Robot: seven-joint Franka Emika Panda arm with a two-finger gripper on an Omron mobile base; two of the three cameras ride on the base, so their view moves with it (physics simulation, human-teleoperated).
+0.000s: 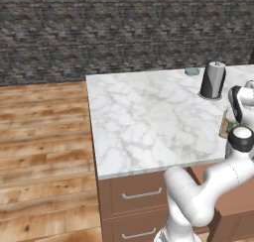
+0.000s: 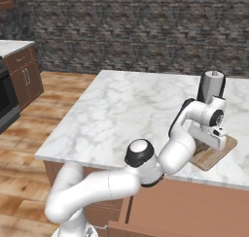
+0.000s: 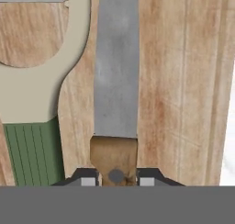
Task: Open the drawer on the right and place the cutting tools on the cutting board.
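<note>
My end effector point(image 3: 116, 182) is clamped on the brown wooden handle of a knife point(image 3: 115, 81), whose grey blade lies along the grain of the cutting board point(image 3: 183, 81) in the hand view. Just beside it, on the same board, lies the peeler point(image 3: 34, 94), with its green handle and pale Y-shaped head; blade and peeler look nearly touching, though I cannot tell whether they do.

From the right base view my hand sits low over the cutting board point(image 2: 214, 156), which lies near the edge of the marble desk point(image 2: 121, 110), with a tall grey cylinder point(image 2: 212, 85) behind it. The drawer point(image 2: 185, 207) stands pulled out below.

By my reckoning the knife is down or all but down, and only the release is left. The risks I see: if the blade is not fully resting, letting go may make it drop and slide into the peeler, or skid toward the board's side by the white desk. If I lift before my fingers spread enough, the handle may drag up with me. A sideways exit could nudge the peeler off.
</note>
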